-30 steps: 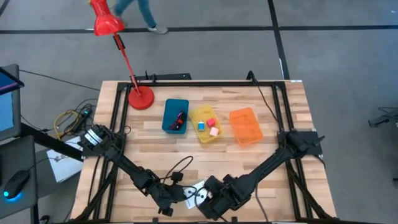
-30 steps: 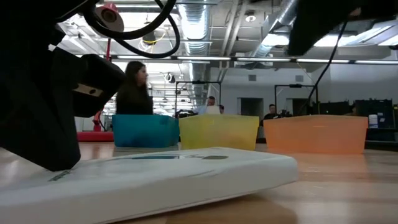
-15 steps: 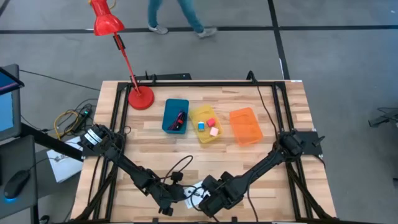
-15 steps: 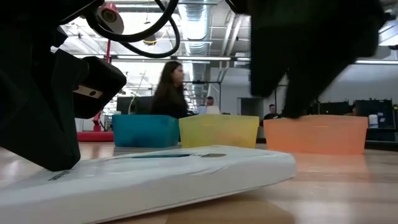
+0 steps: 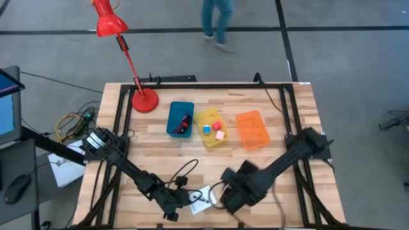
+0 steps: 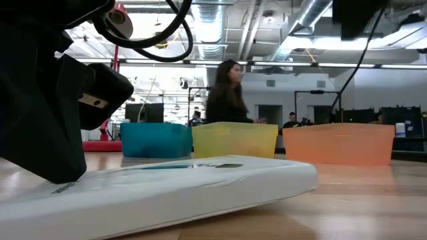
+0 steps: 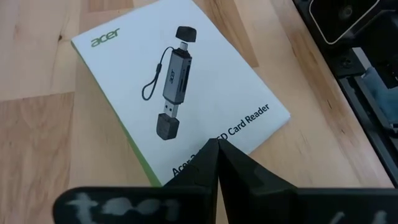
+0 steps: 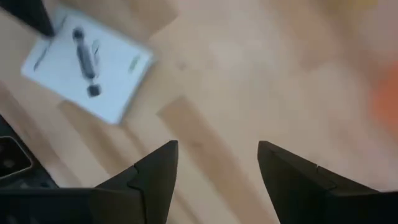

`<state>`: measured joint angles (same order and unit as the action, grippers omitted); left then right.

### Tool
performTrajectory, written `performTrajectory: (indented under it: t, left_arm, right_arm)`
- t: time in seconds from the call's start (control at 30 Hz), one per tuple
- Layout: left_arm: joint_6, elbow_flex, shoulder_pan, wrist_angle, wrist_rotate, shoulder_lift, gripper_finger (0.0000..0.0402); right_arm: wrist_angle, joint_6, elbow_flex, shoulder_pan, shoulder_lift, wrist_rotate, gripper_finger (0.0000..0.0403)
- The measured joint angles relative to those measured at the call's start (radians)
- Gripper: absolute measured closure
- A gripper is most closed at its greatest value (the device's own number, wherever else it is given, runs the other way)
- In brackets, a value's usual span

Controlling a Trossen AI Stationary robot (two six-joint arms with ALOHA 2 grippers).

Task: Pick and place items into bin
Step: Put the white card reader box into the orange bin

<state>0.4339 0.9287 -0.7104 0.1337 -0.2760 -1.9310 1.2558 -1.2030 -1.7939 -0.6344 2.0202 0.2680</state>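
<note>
High view, catalogued outward from the table's near edge, every place given relative to the white card (image 5: 200,198).

1. White card: flat on the wooden table (image 5: 281,108), close to the near edge. The left wrist view shows a printed card-reader picture and a brand word on its face (image 7: 180,87); in the low view it fills the foreground as a pale slab (image 6: 167,190).
2. Left gripper (image 5: 179,203): at the card's left edge, fingers pressed together with tips meeting over the card's border (image 7: 217,146). Whether they pin the card or only touch it cannot be told. In the low view this gripper is the dark mass at the card's left end (image 6: 47,127).
3. Right gripper (image 5: 220,199): just right of the card, raised clear of it, fingers (image 8: 155,171) spread and holding nothing; the card lies apart from them, beyond their tips (image 8: 87,62).
4. Blue bin (image 5: 180,119): well beyond the card, slightly left; holds the dark red cord and black-and-red pen-like piece (image 5: 185,121).
5. Yellow bin (image 5: 213,127): beyond the card, just right of the blue bin; holds light-blue (image 5: 206,129), red (image 5: 216,125) and pink (image 5: 220,135) blocks.
6. Orange bin (image 5: 252,129): beyond the card and to its right, next after the yellow bin.
7. Red desk lamp (image 5: 144,101): base at the far left corner, farther from the card than the bins.
8. Person (image 5: 217,19): on the floor past the table's far edge; also seen behind the bins in the low view (image 6: 227,100).
</note>
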Motion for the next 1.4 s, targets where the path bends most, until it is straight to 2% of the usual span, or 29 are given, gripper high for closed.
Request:
performTrajectory:
  t: [0.1, 0.2, 0.27, 0.33, 0.43, 0.5, 0.6, 0.67, 0.73, 0.87, 1.07, 1.23, 1.4]
  left_arm:
    - [0.009, 0.0, 0.004, 0.0, 0.001, 0.0, 0.0401]
    - [0.023, 0.0, 0.014, 0.0, 0.008, 0.0, 0.0401]
    - [0.022, 0.0, 0.019, 0.0, 0.012, 0.0, 0.0401]
    - [0.022, 0.0, 0.021, 0.0, 0.018, 0.0, 0.0401]
    - [0.021, 0.0, 0.021, -0.001, 0.017, 0.0, 0.0401]
    - [0.021, 0.0, 0.02, -0.002, 0.019, 0.001, 0.0401]
    - [0.021, 0.0, 0.02, -0.003, 0.027, 0.001, 0.0401]
    - [0.021, 0.0, 0.02, -0.002, 0.025, 0.001, 0.0401]
    - [0.021, 0.0, 0.02, -0.002, 0.017, 0.001, 0.0401]
    - [0.021, 0.0, 0.019, -0.002, 0.011, 0.001, 0.0401]
    - [0.022, 0.0, 0.017, -0.001, 0.01, 0.001, 0.0401]
    - [0.022, -0.001, 0.017, 0.0, 0.009, 0.001, 0.0401]
    - [0.023, -0.001, 0.017, 0.0, 0.008, 0.001, 0.0401]
  right_arm:
    - [0.074, -0.003, 0.012, -0.007, -0.107, 0.11, 0.0186]
    - [-0.097, 0.01, 0.146, -0.028, -0.243, 0.261, 0.0186]
    - [-0.329, 0.063, 0.31, -0.039, -0.327, 0.256, 0.0186]
    - [-0.58, 0.066, 0.512, -0.043, -0.395, 0.203, 0.0186]
    - [-0.962, -0.076, 0.802, -0.037, -0.463, 0.196, 0.0187]
    - [-1.273, -0.123, 0.949, -0.034, -0.482, 0.214, 0.0191]
    - [-1.809, -0.036, 1.085, -0.034, -0.459, 0.223, 0.0201]
    - [-1.985, 0.033, 1.118, -0.035, -0.411, 0.17, 0.0206]
    - [-2.019, 0.036, 1.115, -0.037, -0.353, 0.128, 0.0208]
    - [-2.02, -0.106, 1.09, -0.03, -0.269, 0.122, 0.0209]
    - [-1.985, -0.235, 1.037, -0.005, -0.18, 0.026, 0.0207]
    - [-1.769, -0.282, 0.952, 0.024, -0.164, -0.06, 0.021]
    - [-1.464, -0.325, 0.862, 0.043, -0.191, -0.065, 0.0211]
